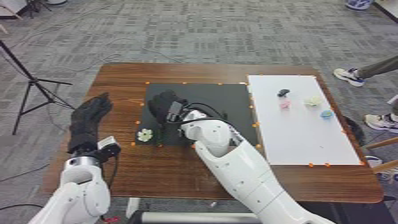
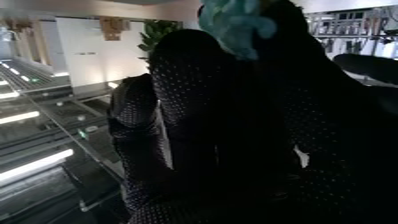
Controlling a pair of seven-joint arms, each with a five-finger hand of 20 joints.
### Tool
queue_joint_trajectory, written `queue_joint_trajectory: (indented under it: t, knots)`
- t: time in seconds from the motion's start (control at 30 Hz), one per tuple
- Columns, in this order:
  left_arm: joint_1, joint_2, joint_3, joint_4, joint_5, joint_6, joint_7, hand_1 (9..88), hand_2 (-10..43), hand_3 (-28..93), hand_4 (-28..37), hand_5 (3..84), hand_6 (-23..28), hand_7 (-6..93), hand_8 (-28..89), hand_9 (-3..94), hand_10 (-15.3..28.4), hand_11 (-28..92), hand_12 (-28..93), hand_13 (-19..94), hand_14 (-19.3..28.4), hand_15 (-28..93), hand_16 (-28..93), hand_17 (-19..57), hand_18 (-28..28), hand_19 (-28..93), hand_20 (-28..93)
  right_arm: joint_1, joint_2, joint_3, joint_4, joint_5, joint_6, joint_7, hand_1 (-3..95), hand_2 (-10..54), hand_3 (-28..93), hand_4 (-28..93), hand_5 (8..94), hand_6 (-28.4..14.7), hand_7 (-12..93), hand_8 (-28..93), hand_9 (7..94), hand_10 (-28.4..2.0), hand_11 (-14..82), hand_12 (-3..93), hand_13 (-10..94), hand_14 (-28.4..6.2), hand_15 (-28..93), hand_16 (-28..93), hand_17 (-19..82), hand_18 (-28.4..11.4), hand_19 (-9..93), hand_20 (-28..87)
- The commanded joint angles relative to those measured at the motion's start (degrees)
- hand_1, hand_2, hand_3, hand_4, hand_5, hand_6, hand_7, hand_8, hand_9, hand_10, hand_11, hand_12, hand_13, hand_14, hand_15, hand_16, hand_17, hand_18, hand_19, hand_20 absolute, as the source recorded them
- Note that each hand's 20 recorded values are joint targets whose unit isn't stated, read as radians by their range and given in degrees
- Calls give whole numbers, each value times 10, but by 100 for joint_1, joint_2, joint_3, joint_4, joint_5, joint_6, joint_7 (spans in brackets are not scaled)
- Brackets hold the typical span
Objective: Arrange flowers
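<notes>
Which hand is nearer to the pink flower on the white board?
The right hand: it is over the black board, left of the pink flower. The left hand is farther left, beyond the black board's left edge.

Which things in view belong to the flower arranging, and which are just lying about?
Part of the job:
- teal flower, in the right hand
- white flower, black mat
- pink flower, cream flower, blue flower, white board

Apparently just about:
- tripod
- blue-and-white pot

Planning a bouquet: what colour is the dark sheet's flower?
The flower is whitish; head view shows best.
</notes>
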Motion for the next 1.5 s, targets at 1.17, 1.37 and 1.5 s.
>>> queue_joint_trajectory:
  t: [1.17,1.37,1.5]
  knots:
    - [-781,148,-3,542,-99,-546,-350,258,35,713,-239,457,18,197,-83,422,123,204,127,348,154,163,-7,44,103,69,159,577,718,-721,-930,1216,-441,677,435,-95,713,-202,588,-3,193,-132,631,-108,100,102,727,-90,592,315,331,-233,777,554]
    - [-807,358,153,542,-320,-393,-218,257,38,709,-239,469,20,195,-81,433,126,204,127,350,155,163,-5,43,104,69,161,629,1182,-769,-1483,1961,-386,910,436,-95,711,-202,587,-2,192,-132,629,-108,99,101,725,-92,591,313,328,-235,776,553]
    - [-806,356,151,542,-317,-395,-219,256,39,708,-238,472,21,192,-79,437,125,205,128,352,155,164,-5,43,105,70,161,547,1483,-723,-1892,2547,-400,996,418,-84,703,-200,606,0,193,-129,651,-107,105,107,723,-94,591,312,326,-235,774,555]
